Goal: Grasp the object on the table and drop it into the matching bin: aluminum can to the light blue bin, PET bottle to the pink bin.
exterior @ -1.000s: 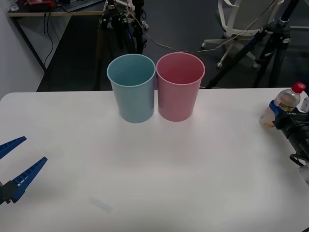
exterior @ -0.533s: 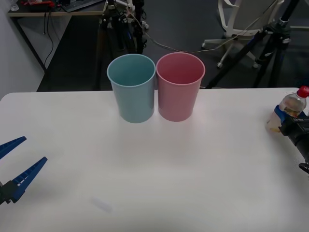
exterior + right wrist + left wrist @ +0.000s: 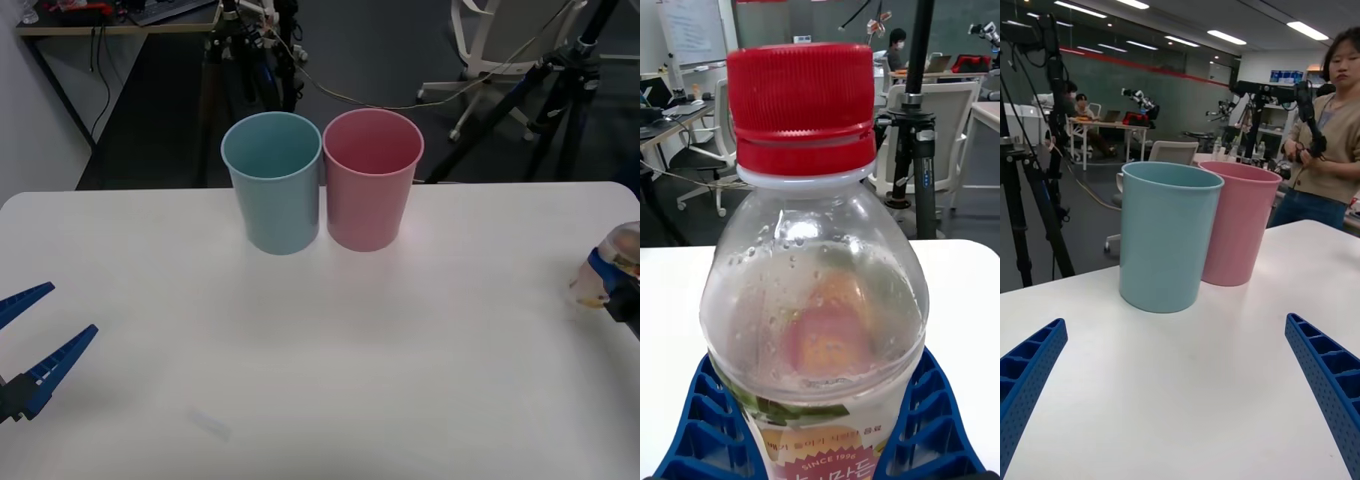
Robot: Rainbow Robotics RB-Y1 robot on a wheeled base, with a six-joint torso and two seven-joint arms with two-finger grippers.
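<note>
two blue fingers [image 3: 936, 420] of the right tool [image 3: 820, 442] clamp the pet bottle [image 3: 816, 247] between them; left tool [image 3: 1180, 390] spread apart.

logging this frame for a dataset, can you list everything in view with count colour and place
PET bottle: one, clear with a red cap and a white, yellow and red label, at the table's right edge, between the right gripper's fingers
light blue bin: one, light blue, upright at the table's far middle, left of the pink bin
pink bin: one, pink, upright beside the light blue bin
table: one, white, in front of the robot
right gripper: one, blue ribbed fingers, at the table's right edge, closed on the PET bottle
left gripper: one, blue ribbed fingers, open, over the table's near left
</note>
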